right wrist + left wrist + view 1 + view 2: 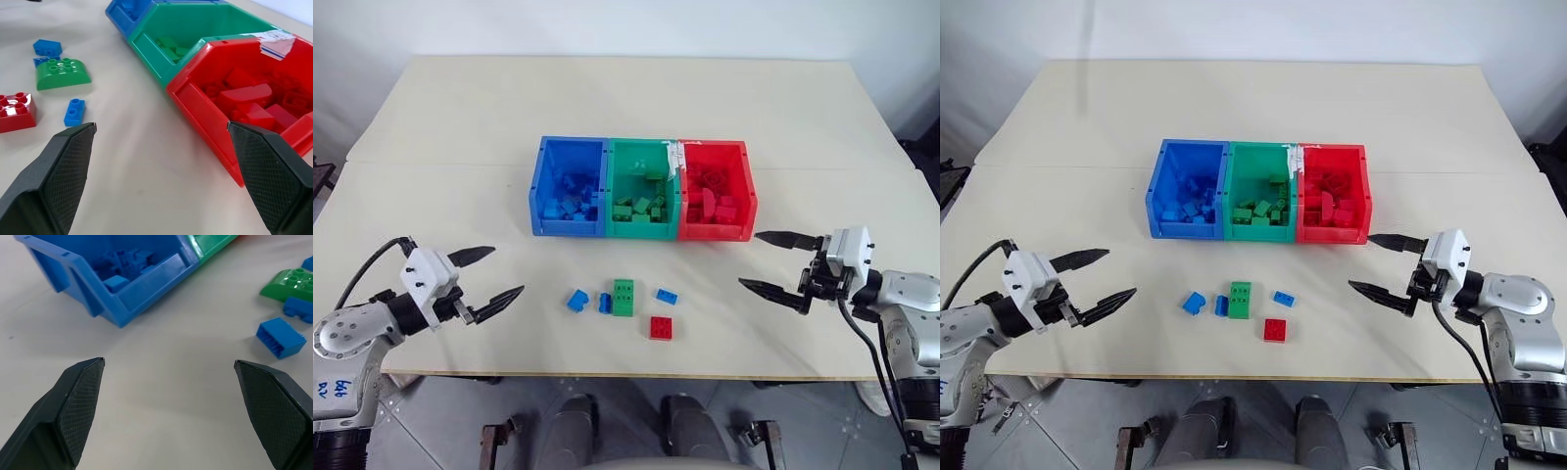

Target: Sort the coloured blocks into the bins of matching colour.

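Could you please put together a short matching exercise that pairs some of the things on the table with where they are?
Things:
1. red brick
2. green brick
3. blue bin
4. right gripper

Places:
A. leftmost of the three joined bins
B. open, near the red bin's front corner
C. nearest the table's front edge
D. between two small blue bricks

Pairs: 1-C, 2-D, 3-A, 4-B

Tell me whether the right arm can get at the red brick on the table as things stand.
Probably yes. The right pincer hangs open beside the red bin, and bare table lies between it and the red brick. The nearest neighbour, a small blue brick, sits apart from it.
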Available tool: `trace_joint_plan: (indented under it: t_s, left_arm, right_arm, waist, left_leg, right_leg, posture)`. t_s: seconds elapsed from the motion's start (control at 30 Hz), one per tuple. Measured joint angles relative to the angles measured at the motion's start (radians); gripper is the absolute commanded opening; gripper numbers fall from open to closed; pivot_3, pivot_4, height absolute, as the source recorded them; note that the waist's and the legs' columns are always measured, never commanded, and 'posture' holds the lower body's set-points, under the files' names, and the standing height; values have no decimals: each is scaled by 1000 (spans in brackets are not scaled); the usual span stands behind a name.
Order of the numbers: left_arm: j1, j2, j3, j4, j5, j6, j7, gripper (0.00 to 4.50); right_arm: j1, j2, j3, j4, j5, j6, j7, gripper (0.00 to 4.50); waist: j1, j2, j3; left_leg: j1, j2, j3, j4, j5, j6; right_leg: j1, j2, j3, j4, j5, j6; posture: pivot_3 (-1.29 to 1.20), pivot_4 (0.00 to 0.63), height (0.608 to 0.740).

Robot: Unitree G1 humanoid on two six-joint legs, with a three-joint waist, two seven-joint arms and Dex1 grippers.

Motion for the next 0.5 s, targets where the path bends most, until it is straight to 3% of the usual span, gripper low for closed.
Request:
trace_joint_plan:
  t_s: [0.27,0.5]
  left_arm:
    - [-25,-6,-13,-3,-29,14,-25,4492]
    - [-105,-33,-166,-62,-40,12,-92,4492]
  right_arm:
    - [-26,18,-5,9,-2,-21,-7,4500]
    - [73,-10,-118,48,22,-74,25,4500]
  waist:
    - [2,0,0]
    - [21,0,0]
  left_leg:
    - [0,0,0,0,0,0]
    - [0,0,0,1,0,0]
  right_leg:
    - [0,0,0,0,0,0]
    - [1,0,0,0,0,0]
  posture:
    - [0,150,740]
    - [0,150,740]
